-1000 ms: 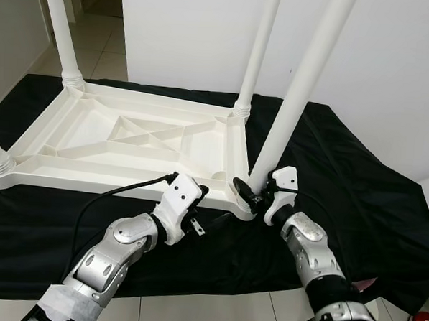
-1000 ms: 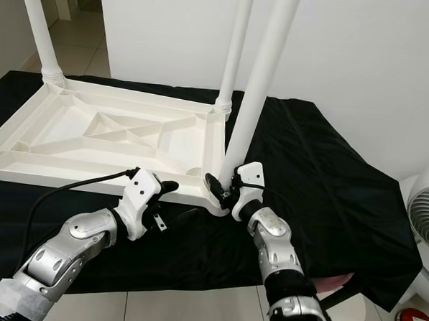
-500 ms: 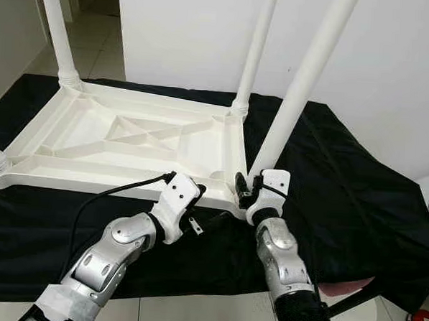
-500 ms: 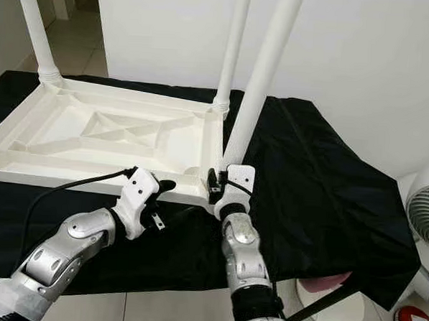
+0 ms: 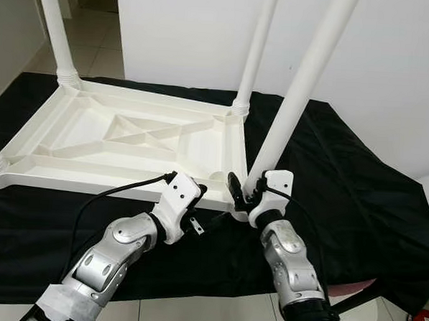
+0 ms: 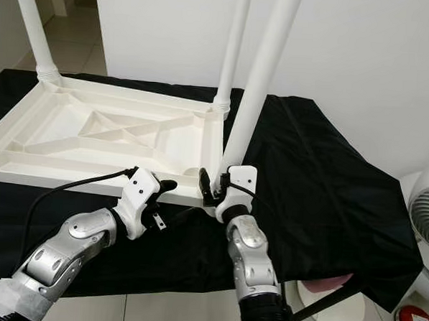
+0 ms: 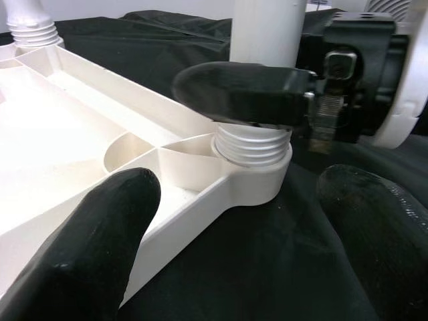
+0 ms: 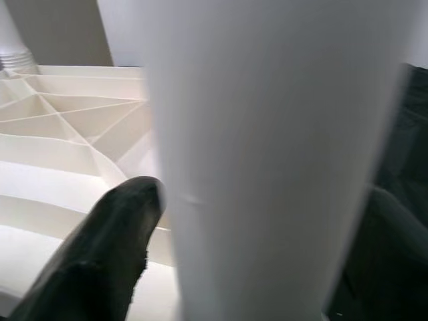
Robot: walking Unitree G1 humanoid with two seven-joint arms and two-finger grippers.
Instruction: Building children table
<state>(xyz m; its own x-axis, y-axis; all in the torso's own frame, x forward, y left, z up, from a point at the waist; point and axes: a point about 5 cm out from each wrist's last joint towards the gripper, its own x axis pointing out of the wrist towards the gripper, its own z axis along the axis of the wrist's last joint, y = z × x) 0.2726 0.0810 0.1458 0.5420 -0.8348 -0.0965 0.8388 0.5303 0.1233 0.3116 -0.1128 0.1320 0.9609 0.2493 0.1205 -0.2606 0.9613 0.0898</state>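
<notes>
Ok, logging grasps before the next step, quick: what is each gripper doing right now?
Left gripper: open, holding nothing, by the table's corner socket.
Right gripper: open around the table leg just above its threaded base.

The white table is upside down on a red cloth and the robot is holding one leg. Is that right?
Not quite. The cloth is black, not red, as the left eye view shows. The white table is upside down, and the right end effector is open around one leg, not holding it.
</notes>
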